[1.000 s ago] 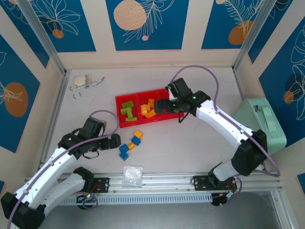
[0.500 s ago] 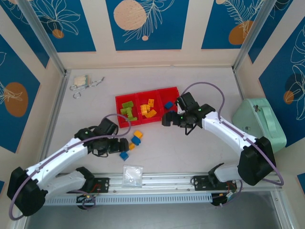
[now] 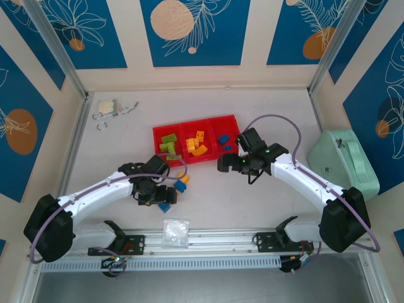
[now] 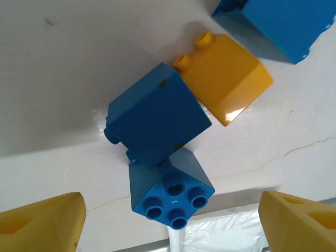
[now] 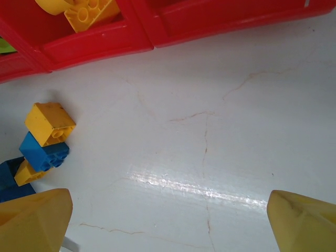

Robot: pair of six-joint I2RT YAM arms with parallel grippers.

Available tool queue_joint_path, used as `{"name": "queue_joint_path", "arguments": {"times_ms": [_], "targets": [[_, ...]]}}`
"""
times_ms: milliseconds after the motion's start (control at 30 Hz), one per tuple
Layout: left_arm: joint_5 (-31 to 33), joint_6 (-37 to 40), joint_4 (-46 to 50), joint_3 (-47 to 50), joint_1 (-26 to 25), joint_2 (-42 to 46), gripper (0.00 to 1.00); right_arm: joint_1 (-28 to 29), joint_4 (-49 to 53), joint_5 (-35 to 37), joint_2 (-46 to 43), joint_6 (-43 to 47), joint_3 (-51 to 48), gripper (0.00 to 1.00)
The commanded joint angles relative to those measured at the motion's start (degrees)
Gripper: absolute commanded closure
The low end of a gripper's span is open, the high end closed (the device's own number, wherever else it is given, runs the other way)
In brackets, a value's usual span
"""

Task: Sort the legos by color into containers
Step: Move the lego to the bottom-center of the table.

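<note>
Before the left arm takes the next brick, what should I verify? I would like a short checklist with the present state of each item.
1. Left tool open, nothing held: ok.
2. Studs-up blue brick centred in its opening: ok.
3. That brick free of neighbours: not ok, it touches a second blue brick.
4. Clear bag outside the grasp: ok.
5. Right tool open and empty: ok.
6. Red tray, right compartment has room for blue: ok.
</note>
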State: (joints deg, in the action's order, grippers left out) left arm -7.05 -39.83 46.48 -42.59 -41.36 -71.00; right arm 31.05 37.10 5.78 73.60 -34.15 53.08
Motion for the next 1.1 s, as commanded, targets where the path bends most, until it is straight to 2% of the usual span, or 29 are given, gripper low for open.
{"name": "queue_joint_path", "arguments": {"times_ms": [0,167,667,1067], "targets": [[-0.41,2.05,1.01,-1.26,-1.36,-1.61,0.16,0.28,0.79,-0.59,-1.65,-0.92,-0.14,0.04],[-0.78,2.63,0.54,-1.71,-2.58,-3.80,0.17,0.33,1.00,-0.60,-1.04,-0.76,0.67,0.04],[-2.70,3.45,-1.17,-2.10,-5.23,-8.20,0.31,0.57,0.77,-1.12,-0.41,-0.92,0.63,0.04],[-0.45,3.55,-0.87,-3.25,-5.70,-9.70,0.43,0.77,1.13,-0.68,-0.66,-0.93,0.45,0.04]]}}
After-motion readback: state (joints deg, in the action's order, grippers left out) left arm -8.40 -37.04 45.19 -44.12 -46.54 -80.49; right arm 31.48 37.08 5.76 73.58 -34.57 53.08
